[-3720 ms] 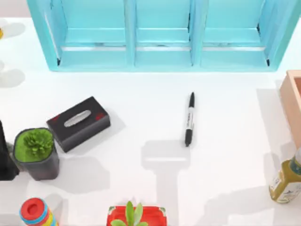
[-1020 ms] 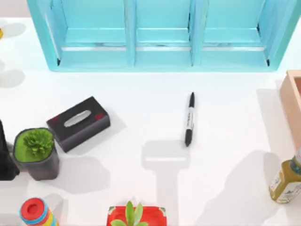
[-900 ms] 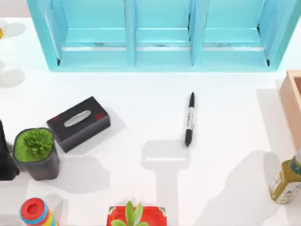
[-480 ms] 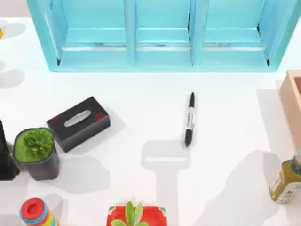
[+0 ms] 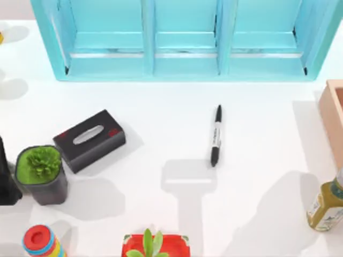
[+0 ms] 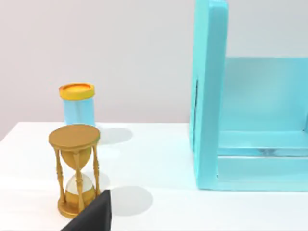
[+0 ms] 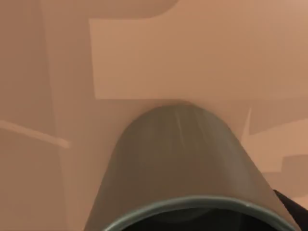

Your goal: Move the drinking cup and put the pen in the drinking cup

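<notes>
Centrally, the pen [image 5: 215, 135] lies flat on the white tabletop [image 5: 161, 118], before the turquoise shelf unit [image 5: 185, 37] along the far edge. My right wrist view looks closely onto the drinking cup [image 7: 180, 163] against a tan surface; I cannot tell either claw's opening.
</notes>
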### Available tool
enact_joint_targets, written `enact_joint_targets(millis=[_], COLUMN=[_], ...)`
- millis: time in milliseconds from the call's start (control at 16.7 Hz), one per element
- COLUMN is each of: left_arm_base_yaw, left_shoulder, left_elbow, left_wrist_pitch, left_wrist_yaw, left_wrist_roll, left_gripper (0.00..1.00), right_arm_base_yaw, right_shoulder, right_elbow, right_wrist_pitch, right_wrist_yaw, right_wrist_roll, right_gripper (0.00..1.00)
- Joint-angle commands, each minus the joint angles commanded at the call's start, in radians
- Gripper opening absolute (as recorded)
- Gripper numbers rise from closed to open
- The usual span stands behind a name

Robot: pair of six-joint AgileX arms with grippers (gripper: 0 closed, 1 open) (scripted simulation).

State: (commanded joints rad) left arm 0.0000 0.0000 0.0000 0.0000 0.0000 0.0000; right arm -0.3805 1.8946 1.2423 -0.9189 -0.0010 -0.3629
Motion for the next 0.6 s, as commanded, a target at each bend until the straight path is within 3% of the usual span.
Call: enact_joint_targets(millis=[240, 600], left_arm_base_yaw=[0.0, 0.0], left_shoulder=[0.0, 0.0], left_elbow=[0.0, 0.0], left_wrist_pitch=[0.0, 0.0], left_wrist_yaw=[0.0, 0.0], left_wrist_roll=[0.0, 0.0], left_gripper=[1.0, 1.0], right_arm_base_yaw=[0.061, 0.314], right_shoulder=[-0.011, -0.095], right_elbow=[0.064, 0.3], right_wrist_pitch=[-0.074, -0.417], right_wrist_yaw=[0.0, 0.0], right_wrist_roll=[0.063, 0.313], right_gripper=[0.0, 0.0])
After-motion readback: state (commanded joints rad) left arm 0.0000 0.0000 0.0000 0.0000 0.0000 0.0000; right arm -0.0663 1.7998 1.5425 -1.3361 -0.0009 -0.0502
